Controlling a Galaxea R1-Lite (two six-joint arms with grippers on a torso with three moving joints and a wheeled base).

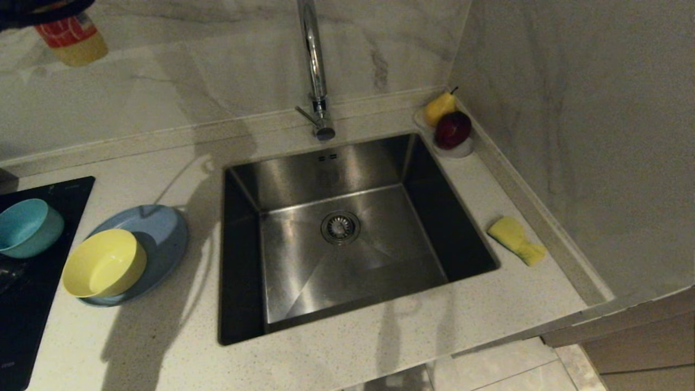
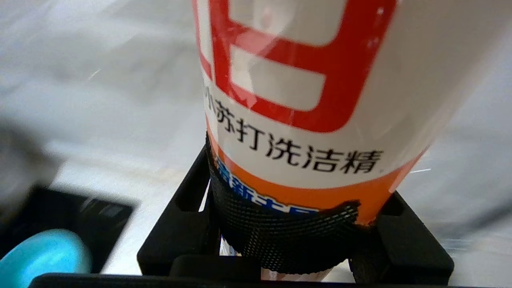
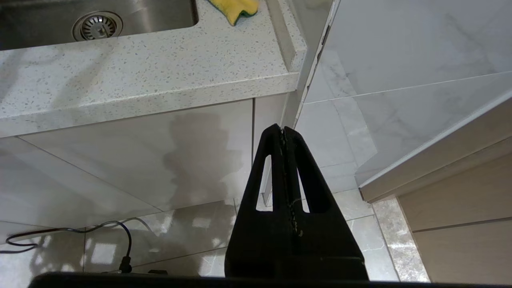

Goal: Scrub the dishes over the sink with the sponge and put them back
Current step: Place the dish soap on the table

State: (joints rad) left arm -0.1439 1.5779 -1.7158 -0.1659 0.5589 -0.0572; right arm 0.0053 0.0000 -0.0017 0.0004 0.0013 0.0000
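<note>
The pale yellow bowl (image 1: 103,263) sits on the light-blue plate (image 1: 165,231), on the counter left of the sink (image 1: 326,174). Further left, the teal bowl (image 1: 27,227) rests on a black cooktop (image 1: 32,304); its rim (image 2: 40,256) also shows in the left wrist view. The yellow sponge (image 1: 516,240) lies on the counter right of the sink. My left gripper (image 2: 292,228) is high at the far left, shut on a white, red and orange dish-soap bottle (image 1: 73,38). My right gripper (image 3: 283,134) hangs shut and empty below the counter's front edge.
A tall chrome tap (image 1: 315,65) rises behind the sink. A small clear dish with a yellow pear (image 1: 438,107) and a red apple (image 1: 452,129) stands in the back right corner. Marble walls close the back and right.
</note>
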